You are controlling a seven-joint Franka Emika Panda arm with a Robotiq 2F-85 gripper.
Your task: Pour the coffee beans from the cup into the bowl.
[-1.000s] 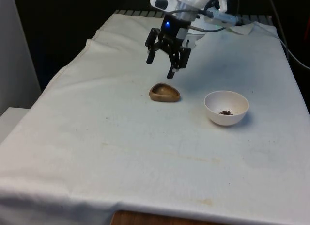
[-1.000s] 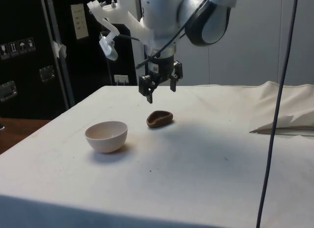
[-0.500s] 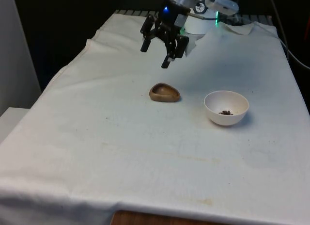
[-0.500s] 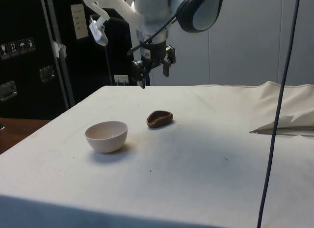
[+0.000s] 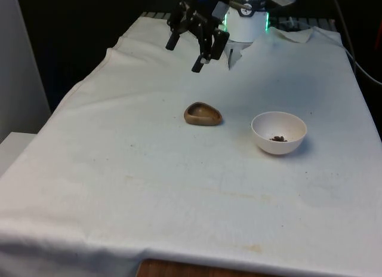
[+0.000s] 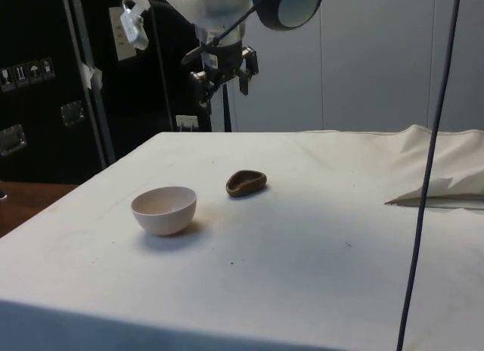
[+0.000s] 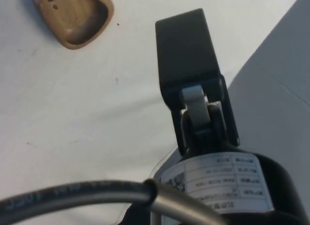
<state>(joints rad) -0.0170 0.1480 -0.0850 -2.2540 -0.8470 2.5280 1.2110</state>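
A small brown wooden cup (image 5: pixel 203 114) (image 6: pixel 246 183) lies on the white cloth near the table's middle, and its hollow looks empty. In the wrist view the cup (image 7: pixel 72 16) shows only a few dark specks inside. The white bowl (image 5: pixel 278 147) (image 6: pixel 164 212) stands to the front view's right of the cup, with a little heap of coffee beans (image 5: pixel 277 138) at its bottom. My gripper (image 5: pixel 182 56) (image 6: pixel 224 82) hangs high above the far part of the table, well apart from cup and bowl, open and holding nothing. One black finger (image 7: pixel 186 55) shows in the wrist view.
A rumpled fold of the cloth (image 6: pixel 439 186) lies at the table's far end near the robot base (image 5: pixel 246 27). A dark cable (image 6: pixel 423 177) hangs down in the side view. The table's wooden front edge (image 5: pixel 179 270) shows below the cloth.
The open gripper has risen from just above the wooden cup and moved slightly towards the near end, to the front view's left. Cup and bowl have stayed put.
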